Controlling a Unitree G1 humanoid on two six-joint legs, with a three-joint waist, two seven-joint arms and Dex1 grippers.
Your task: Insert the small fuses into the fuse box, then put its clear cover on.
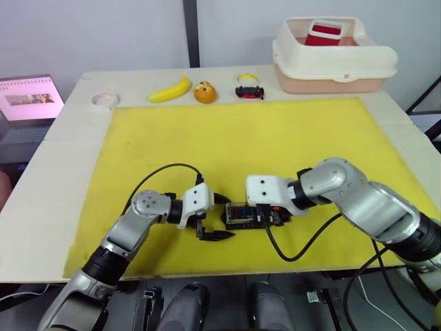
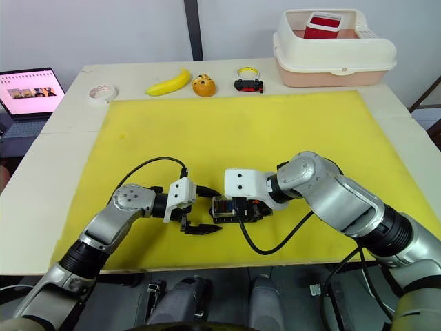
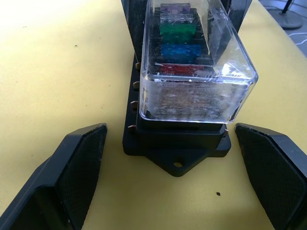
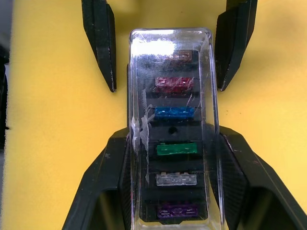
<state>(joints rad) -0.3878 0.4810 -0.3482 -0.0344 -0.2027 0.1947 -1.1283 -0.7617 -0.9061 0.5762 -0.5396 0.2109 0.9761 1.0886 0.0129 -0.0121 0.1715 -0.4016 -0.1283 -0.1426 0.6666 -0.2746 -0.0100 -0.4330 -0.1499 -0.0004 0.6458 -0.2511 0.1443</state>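
The black fuse box (image 1: 241, 215) lies on the yellow mat near its front edge. The clear cover (image 3: 192, 96) sits on top of it. Under the cover the small fuses stand in a row: red (image 4: 172, 84), blue (image 4: 175, 112), green (image 4: 176, 149), grey (image 4: 176, 178) and purple (image 4: 177, 210). My right gripper (image 4: 172, 139) straddles the box from its right end, with its fingers (image 4: 108, 163) opening beside both long sides. My left gripper (image 3: 170, 132) is open at the box's left end, its fingers (image 3: 79, 163) spread wide and not touching it.
Along the table's far edge lie a tape roll (image 1: 105, 100), a banana (image 1: 171, 89), a small orange object (image 1: 204, 92) and a black-and-red toy car (image 1: 249, 90). A cream tub (image 1: 334, 58) stands at the back right, and a laptop (image 1: 27, 98) at the far left. Cables loop over the mat (image 1: 241, 138) beside both wrists.
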